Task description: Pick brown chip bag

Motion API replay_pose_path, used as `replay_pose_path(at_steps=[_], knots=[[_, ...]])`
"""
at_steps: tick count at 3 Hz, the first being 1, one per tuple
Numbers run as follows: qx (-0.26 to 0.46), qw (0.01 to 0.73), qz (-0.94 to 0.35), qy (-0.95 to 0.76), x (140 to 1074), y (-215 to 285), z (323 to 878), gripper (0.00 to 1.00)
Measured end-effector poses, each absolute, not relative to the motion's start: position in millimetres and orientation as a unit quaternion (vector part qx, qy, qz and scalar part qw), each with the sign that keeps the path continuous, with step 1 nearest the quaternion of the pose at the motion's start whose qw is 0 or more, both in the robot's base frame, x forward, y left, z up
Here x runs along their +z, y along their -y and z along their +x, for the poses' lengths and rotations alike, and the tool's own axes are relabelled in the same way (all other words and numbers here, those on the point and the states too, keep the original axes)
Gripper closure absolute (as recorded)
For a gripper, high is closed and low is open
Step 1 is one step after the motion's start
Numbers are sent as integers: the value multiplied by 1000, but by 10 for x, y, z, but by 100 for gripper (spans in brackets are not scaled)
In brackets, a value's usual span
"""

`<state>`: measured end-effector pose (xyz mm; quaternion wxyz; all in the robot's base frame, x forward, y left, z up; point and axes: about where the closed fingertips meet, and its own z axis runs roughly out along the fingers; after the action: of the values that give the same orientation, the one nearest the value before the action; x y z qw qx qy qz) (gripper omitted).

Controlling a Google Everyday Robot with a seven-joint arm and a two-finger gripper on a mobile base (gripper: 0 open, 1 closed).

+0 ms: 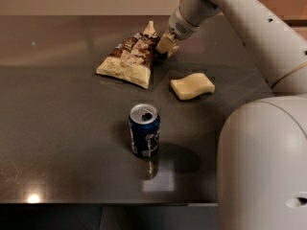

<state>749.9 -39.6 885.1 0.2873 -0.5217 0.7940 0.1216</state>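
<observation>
Dark table | hand clamped on brown chip bag | nearby — can, yellow block

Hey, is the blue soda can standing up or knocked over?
Upright: the blue can stands on its base on the table, rim facing up. The gripper is farther back, at the brown chip bag.
</observation>
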Motion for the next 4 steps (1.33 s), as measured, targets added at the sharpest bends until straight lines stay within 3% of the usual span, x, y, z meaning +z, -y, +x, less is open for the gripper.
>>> replay_pose_path(at_steps=[4], knots=[[204, 388, -542, -717, 10448, 547, 6733, 100]])
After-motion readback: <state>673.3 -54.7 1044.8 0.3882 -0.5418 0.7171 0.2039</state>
